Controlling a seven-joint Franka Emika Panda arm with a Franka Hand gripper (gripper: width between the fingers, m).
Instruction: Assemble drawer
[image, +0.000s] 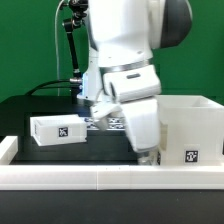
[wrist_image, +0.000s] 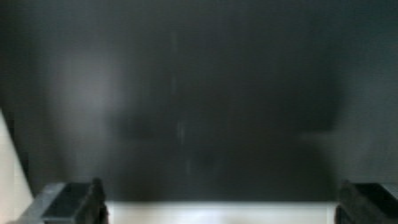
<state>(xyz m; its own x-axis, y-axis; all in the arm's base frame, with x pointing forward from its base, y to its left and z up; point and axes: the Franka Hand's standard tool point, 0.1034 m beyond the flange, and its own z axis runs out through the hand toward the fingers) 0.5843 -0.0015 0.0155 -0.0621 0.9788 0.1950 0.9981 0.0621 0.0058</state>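
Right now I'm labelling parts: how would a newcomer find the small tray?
Find the white robot arm mid-picture in the exterior view. On the exterior view's left of it, on the black table, lies the small tray. Unlike the tall casing opposite, it is low and long.

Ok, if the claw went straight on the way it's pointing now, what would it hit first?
Most likely the black tabletop: the wrist view shows mostly black, with only a white edge between the fingers of the open claw. The casing sits close beside it, though depth is unclear.
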